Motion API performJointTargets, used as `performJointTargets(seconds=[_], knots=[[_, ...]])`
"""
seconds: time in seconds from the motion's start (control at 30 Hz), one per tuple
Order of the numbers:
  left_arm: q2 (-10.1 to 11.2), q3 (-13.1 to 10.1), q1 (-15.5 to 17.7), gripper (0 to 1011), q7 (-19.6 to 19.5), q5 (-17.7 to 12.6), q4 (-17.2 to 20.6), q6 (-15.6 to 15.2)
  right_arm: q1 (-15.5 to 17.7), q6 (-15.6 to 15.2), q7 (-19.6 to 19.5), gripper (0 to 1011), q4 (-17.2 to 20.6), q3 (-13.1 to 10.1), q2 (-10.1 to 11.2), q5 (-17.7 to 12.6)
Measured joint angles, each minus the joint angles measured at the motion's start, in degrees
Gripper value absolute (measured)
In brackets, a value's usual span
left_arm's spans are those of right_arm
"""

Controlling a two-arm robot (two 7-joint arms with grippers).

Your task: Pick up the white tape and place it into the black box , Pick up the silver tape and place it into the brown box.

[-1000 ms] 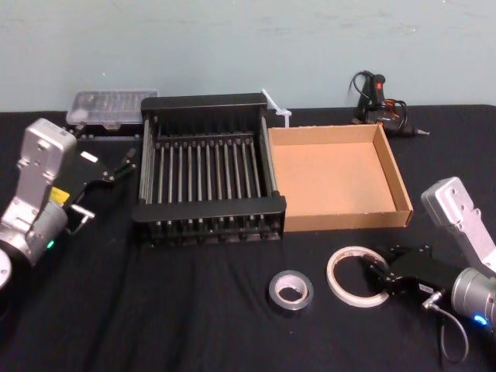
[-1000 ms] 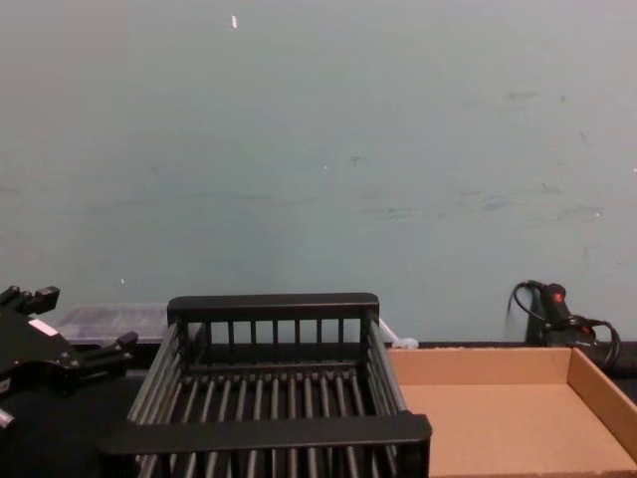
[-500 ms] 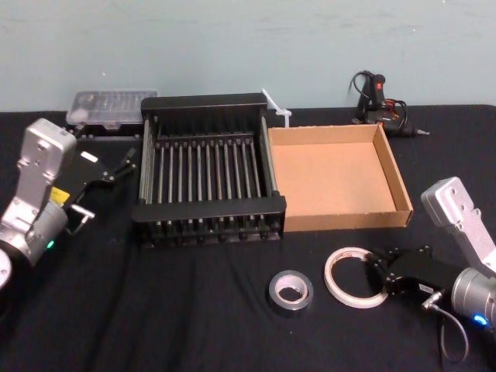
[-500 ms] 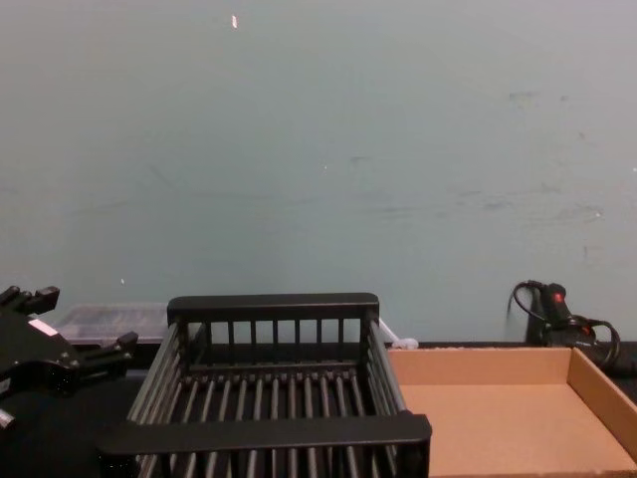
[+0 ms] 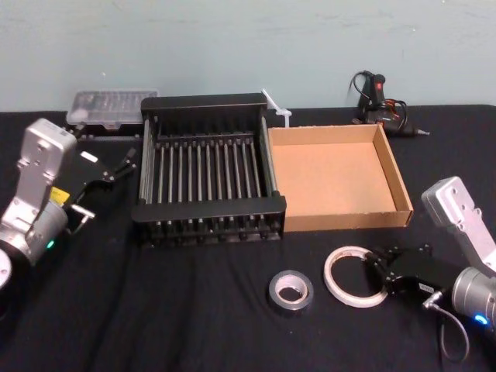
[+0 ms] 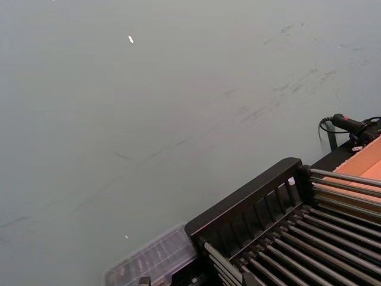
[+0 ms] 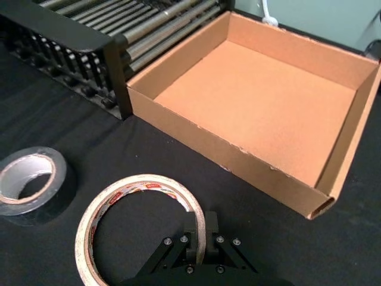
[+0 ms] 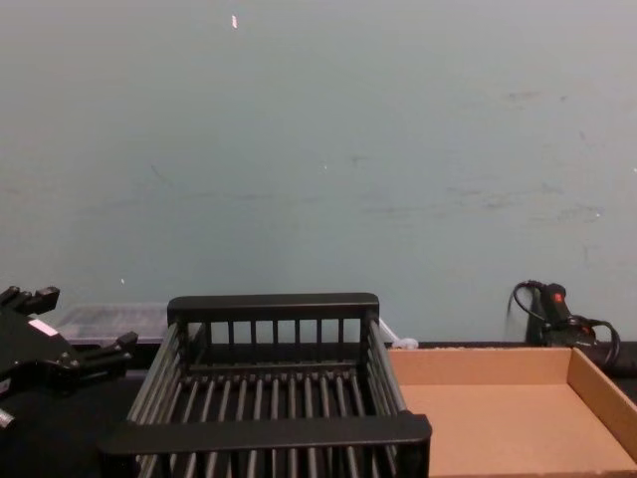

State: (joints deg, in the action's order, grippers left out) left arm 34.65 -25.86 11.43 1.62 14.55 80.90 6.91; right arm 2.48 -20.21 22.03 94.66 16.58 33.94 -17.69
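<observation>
The white tape (image 5: pixel 342 257), a thin ring with red print, lies at the front right of the black table. My right gripper (image 5: pixel 375 266) is shut on its near-right rim, and the right wrist view shows the white tape (image 7: pixel 134 186) pinched by the gripper (image 7: pixel 201 221). The silver tape (image 5: pixel 291 291) lies flat just left of it, and the silver tape (image 7: pixel 33 185) is untouched. The black box (image 5: pixel 209 208) stands mid-table, the brown box (image 5: pixel 341 221) against its right side. My left gripper (image 5: pixel 112 184) hangs open left of the black box.
A clear plastic case (image 5: pixel 108 105) sits behind the black box's left corner. A glue gun with its cord (image 5: pixel 380 101) lies behind the brown box, and a white strip (image 5: pixel 275 105) lies between the boxes at the back. A pale wall closes off the table's far edge.
The right gripper's fingers have drawn together on the white tape's rim, and the ring shifted slightly. The left arm has not moved.
</observation>
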Motion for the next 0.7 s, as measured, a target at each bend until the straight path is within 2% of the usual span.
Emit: performJointTargets(seconds=[0.47, 0.7], knots=[[0.0, 0.0, 0.0, 1001, 0.0, 0.0, 0.0, 0.0, 0.7, 3.0, 2.1, 94, 3.1, -1.1, 1.0, -2.1], [0.0, 0.0, 0.0, 1001, 0.0, 0.0, 0.0, 0.0, -1.1, 3.2, 1.5, 93, 3.6, -1.3, 0.9, -2.8]])
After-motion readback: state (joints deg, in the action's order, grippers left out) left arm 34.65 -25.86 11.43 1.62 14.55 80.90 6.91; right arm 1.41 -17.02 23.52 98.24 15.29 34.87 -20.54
